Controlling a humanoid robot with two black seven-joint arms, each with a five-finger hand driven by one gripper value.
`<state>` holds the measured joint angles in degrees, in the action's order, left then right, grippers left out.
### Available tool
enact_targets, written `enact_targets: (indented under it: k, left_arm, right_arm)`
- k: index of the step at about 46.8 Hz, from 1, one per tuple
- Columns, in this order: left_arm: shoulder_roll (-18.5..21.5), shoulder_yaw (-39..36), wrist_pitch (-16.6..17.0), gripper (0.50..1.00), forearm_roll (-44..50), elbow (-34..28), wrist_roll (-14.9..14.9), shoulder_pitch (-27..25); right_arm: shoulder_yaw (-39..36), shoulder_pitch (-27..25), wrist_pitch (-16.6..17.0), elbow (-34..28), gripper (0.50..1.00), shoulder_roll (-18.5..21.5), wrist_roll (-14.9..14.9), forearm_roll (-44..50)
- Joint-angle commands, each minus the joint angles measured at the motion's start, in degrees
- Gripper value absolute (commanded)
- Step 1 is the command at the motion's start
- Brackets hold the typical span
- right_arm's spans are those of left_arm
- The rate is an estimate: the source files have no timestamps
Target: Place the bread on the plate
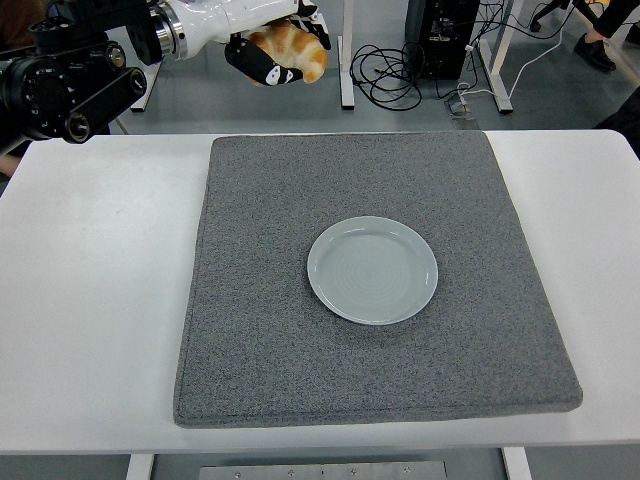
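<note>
While the left hand (272, 45), white w/ black fingertips, is up high at the top of the head view, its fingers are curled tight round the golden-brown bread roll (293, 50). The roll is in the air, past the far edge of the white counter (95, 300), well apart from the round pale grey-blue plate (372, 270). That plate sits near the middle of the big square grey fabric mat (260, 350), w/ nothing on it. The black left arm (70, 75) comes in from the top-left corner.
</note>
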<state>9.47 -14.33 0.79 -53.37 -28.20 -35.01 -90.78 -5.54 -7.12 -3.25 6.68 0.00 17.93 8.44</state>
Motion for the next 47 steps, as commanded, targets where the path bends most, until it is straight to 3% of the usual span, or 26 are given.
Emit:
enact_targets:
  k: [1, 27, 47]
  left_arm:
    - [-1.0, 0.0, 0.0, 0.5, -0.1, -1.0, 0.0, 0.0]
    - [-1.6, 0.0, 1.8, 0.5, -0.8, -14.4, 1.5, 0.7]
    - [-4.5, -1.0, 7.6, 0.5, -2.6, -15.3, 1.3, 10.7]
  right_arm:
    - [0.0, 0.0, 0.0, 0.0, 1.0, 0.0, 0.0, 0.0]
    - [0.0, 0.0, 0.1, 0.0, 1.0, 0.0, 0.0, 0.0]
    - [0.0, 0.1, 0.0, 0.0, 1.0, 0.0, 0.0, 0.0]
